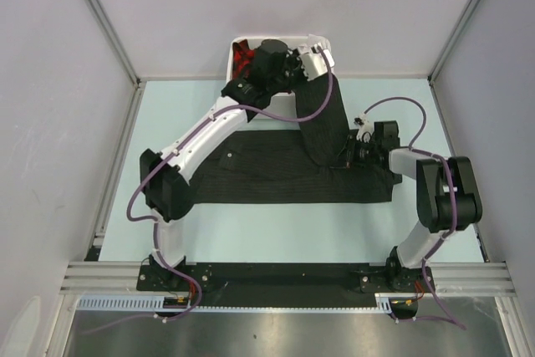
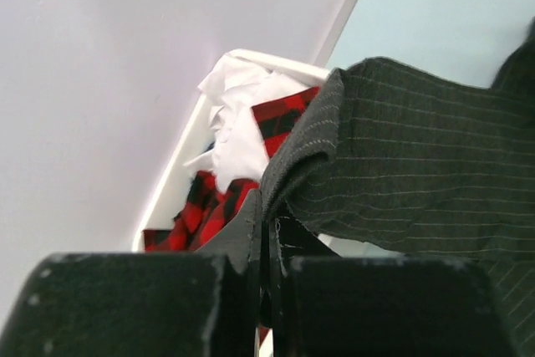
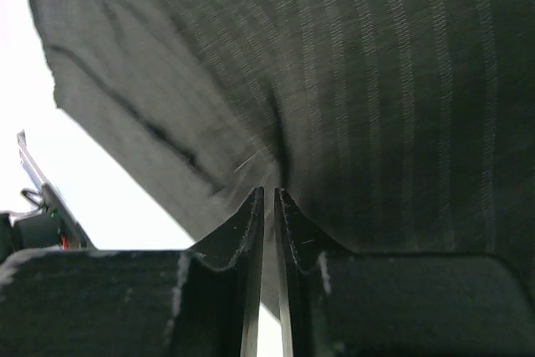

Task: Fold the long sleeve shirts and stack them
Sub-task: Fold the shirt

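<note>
A long sleeve shirt (image 1: 276, 169), black with fine pale pinstripes, lies spread flat across the middle of the table. One sleeve (image 1: 318, 119) rises from its right part to my left gripper (image 1: 318, 60), which is held high over the bin. In the left wrist view that gripper (image 2: 269, 211) is shut on the sleeve's edge, and the striped cloth (image 2: 418, 156) drapes away to the right. My right gripper (image 1: 355, 155) sits low at the sleeve's base. In the right wrist view its jaws (image 3: 269, 194) are nearly shut just over the shirt (image 3: 376, 81).
A white bin (image 1: 236, 43) stands at the table's far edge under the left gripper. In the left wrist view the bin (image 2: 180, 165) holds red-and-black plaid cloth (image 2: 201, 206) and white cloth (image 2: 242, 135). Grey walls and frame rails enclose the pale table (image 1: 251, 232).
</note>
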{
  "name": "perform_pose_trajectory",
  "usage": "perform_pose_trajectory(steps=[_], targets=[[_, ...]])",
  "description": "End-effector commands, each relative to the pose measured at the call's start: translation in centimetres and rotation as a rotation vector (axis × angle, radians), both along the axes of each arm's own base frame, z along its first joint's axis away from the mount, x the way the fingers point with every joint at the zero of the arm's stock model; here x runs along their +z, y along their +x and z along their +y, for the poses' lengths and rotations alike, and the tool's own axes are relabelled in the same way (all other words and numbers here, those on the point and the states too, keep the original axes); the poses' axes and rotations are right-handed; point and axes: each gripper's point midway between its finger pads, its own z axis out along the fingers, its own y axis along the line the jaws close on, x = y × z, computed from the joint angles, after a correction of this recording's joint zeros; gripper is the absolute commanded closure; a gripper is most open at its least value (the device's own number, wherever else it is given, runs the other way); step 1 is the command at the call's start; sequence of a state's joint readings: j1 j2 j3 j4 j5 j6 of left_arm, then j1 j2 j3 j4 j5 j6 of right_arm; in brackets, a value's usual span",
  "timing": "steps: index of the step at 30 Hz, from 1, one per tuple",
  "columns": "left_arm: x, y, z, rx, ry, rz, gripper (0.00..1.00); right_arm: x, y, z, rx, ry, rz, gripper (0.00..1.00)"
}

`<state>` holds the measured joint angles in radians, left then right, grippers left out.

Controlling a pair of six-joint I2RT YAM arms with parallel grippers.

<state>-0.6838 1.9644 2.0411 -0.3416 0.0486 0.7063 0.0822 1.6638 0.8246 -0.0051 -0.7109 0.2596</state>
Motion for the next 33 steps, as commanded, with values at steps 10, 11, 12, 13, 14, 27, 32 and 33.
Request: perform_pose_trajectory(steps=[10,11,12,13,14,27,32,33], targets=[[-7.0,-11.5,7.5,-0.501,0.05,0.086,1.0,3.3,3.2,-2.3,-0.097,0.034,-0.027,0.75],[-8.6,-12.4,8.4,-0.545,0.103,0.064,1.0,3.9,3.3,-3.3,-0.114,0.03,-0.031,0.75],[-9.6,-12.8,9.0,-0.561,0.128,0.066,1.0,4.1,3.1,-3.5,-0.107,0.021,-0.034,0.75],[-10.7,-13.0,9.8,-0.569,0.148,0.078,1.0,4.1,3.0,-3.6,-0.101,0.007,-0.037,0.75],[-11.8,-13.2,10.3,-0.581,0.176,0.071,1.0,4.2,3.0,-3.8,-0.075,-0.02,-0.061,0.75],[-19.6,-15.0,15.5,-0.755,0.407,0.039,1.0,3.1,1.1,-7.9,-0.058,-0.171,-0.014,0.79],[-21.5,-14.7,17.0,-0.79,0.465,-0.006,1.0,3.1,0.7,-8.4,-0.044,-0.207,-0.008,0.79],[-21.7,-14.4,17.5,-0.787,0.475,-0.012,1.0,2.9,0.6,-8.5,-0.044,-0.21,0.0,0.79]])
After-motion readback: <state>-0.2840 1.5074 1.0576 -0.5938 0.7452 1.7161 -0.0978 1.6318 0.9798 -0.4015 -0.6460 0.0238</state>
